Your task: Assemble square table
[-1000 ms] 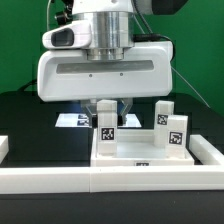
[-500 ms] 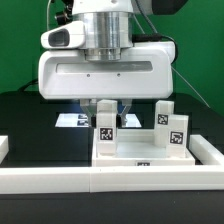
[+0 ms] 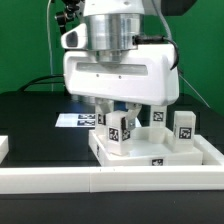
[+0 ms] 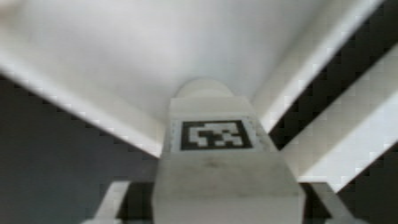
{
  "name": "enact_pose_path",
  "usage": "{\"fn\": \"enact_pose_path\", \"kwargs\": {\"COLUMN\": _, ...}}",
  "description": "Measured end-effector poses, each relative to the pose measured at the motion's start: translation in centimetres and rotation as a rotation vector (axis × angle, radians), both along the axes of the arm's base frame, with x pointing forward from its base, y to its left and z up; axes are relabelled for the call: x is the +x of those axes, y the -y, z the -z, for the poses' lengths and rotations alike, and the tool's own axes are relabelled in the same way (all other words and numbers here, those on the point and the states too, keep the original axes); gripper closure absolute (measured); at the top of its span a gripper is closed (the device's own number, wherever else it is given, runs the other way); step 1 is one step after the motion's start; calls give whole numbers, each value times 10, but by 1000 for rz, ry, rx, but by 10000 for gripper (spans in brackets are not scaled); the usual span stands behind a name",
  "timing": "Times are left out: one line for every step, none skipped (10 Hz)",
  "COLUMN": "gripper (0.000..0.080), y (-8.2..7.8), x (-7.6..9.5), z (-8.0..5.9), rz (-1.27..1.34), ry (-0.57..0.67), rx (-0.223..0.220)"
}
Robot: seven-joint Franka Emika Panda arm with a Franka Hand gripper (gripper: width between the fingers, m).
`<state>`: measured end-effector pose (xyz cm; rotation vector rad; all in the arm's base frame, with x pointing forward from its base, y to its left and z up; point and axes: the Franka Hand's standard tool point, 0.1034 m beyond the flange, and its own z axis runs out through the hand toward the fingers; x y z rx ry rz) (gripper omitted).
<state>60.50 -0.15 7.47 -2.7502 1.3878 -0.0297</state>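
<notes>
The square table top (image 3: 155, 152), a broad white tray-like panel with a raised rim, lies flat on the black bench (image 3: 30, 110) towards the exterior view's right, its near edge just behind the long white rail (image 3: 110, 180) that borders the bench. Judged by its look, it is rigid moulded plastic, light for its size, with smooth faces that would slip under a narrow pinch; its width exceeds what the tool could span, so the rim or a corner appears the only sensible hold, and pushing it against the rail looks the safer way to shift it. Four block legs show, each bearing a black-and-white tag. Two stand upright at the far right of the top: one leg (image 3: 158, 114) partly hidden behind the arm, and another leg (image 3: 183, 128) nearer the right edge. The third leg (image 3: 116, 130) stands upright at the top's left part, directly beneath the tool (image 3: 113, 112). The tool's jaws stand partly open and flank this leg at its upper portion; the wrist view shows the leg's tagged face between the two fingers (image 4: 121, 200), so the grip appears closed on it. These legs appear stiff, light and hard-edged, best taken across their flat opposing sides, upright. A fourth leg is partly visible just behind and left of the third.
</notes>
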Motion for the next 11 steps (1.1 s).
{"fn": "enact_pose_path", "kwargs": {"gripper": 509, "y": -5, "x": 0, "z": 0, "rz": 78, "ry": -4, "rx": 7}}
{"fn": "enact_pose_path", "kwargs": {"gripper": 509, "y": -7, "x": 0, "z": 0, "rz": 156, "ry": -10, "rx": 15}}
{"fn": "enact_pose_path", "kwargs": {"gripper": 509, "y": -9, "x": -1, "z": 1, "rz": 253, "ry": -20, "rx": 20}}
{"fn": "enact_pose_path", "kwargs": {"gripper": 509, "y": -12, "x": -1, "z": 1, "rz": 321, "ry": -24, "rx": 23}}
{"fn": "enact_pose_path", "kwargs": {"gripper": 509, "y": -14, "x": -1, "z": 1, "rz": 386, "ry": -28, "rx": 25}}
{"fn": "enact_pose_path", "kwargs": {"gripper": 509, "y": -15, "x": 0, "z": 1, "rz": 416, "ry": -21, "rx": 34}}
{"fn": "enact_pose_path", "kwargs": {"gripper": 509, "y": -15, "x": 1, "z": 1, "rz": 443, "ry": -13, "rx": 44}}
{"fn": "enact_pose_path", "kwargs": {"gripper": 501, "y": -16, "x": 1, "z": 1, "rz": 438, "ry": -13, "rx": 44}}
{"fn": "enact_pose_path", "kwargs": {"gripper": 501, "y": -17, "x": 1, "z": 1, "rz": 414, "ry": -12, "rx": 43}}
{"fn": "enact_pose_path", "kwargs": {"gripper": 325, "y": -18, "x": 1, "z": 1, "rz": 371, "ry": -10, "rx": 42}}
{"fn": "enact_pose_path", "kwargs": {"gripper": 210, "y": -20, "x": 1, "z": 2, "rz": 307, "ry": -7, "rx": 40}}
